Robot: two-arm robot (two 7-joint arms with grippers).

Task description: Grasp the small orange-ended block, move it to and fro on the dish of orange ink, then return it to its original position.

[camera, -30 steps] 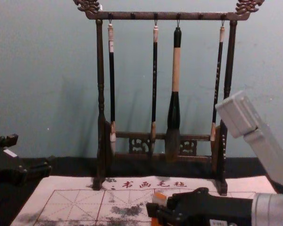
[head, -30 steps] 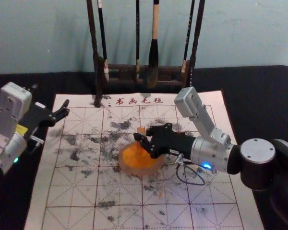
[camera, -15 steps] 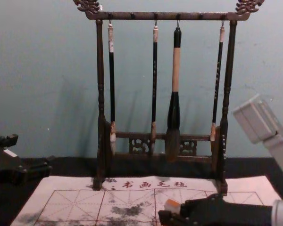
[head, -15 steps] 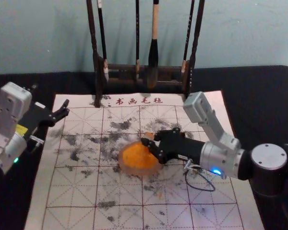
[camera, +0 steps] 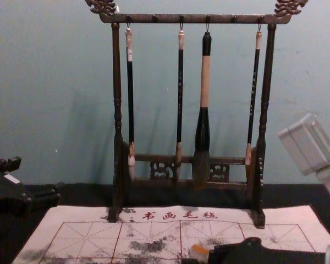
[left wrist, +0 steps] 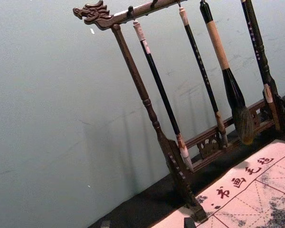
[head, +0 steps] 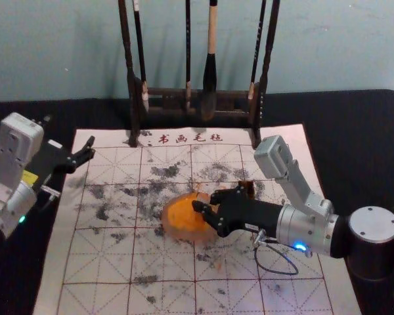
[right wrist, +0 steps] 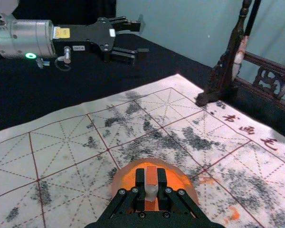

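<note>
While the right gripper (head: 205, 201) works around mid-frame in the head view, clamped on the small block (head: 202, 196) at the upper right of the ink dish (head: 175, 230), a hard sideways shove could drag that dish across the felt mat (head: 105, 262). Left gripper (head: 90, 147) is just parked at the left, fingers apart. Left wrist view gets the brush rack (left wrist: 133, 71); the lettering on the brush shafts (left wrist: 161, 90) is too tiny for me to read. In the right wrist view the fingers pinch the block from both sides over the orange ink (right wrist: 178, 178). Can't tell if it's touching, but it could twist if its end snags. Chest view: block at bottom centre, red characters (camera: 180, 214) above it reading 书画毛毡.
</note>
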